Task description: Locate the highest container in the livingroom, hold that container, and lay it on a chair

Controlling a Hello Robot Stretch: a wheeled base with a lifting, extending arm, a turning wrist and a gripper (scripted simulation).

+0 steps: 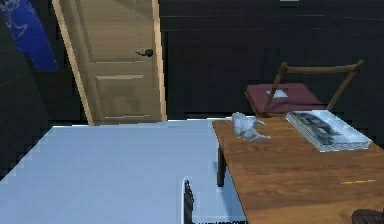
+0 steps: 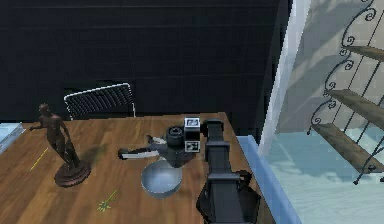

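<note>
In the arm side view my arm rises from the bottom edge over a wooden table. Its two white marked squares stand near the table's far right corner. Left of them is my gripper, its thin fingers pointing left low over the tabletop. A grey round bowl lies on the table just in front of the gripper's body. The gripper holds nothing. A chair with a pale barred back stands behind the table. In the forward view a wooden chair with a red seat stands beyond the table.
A dark figure statue stands on the table's left. A curly metal shelf rack is at the right. The forward view has a wooden door, a blue cloth, a newspaper, a crumpled grey thing and pale blue floor.
</note>
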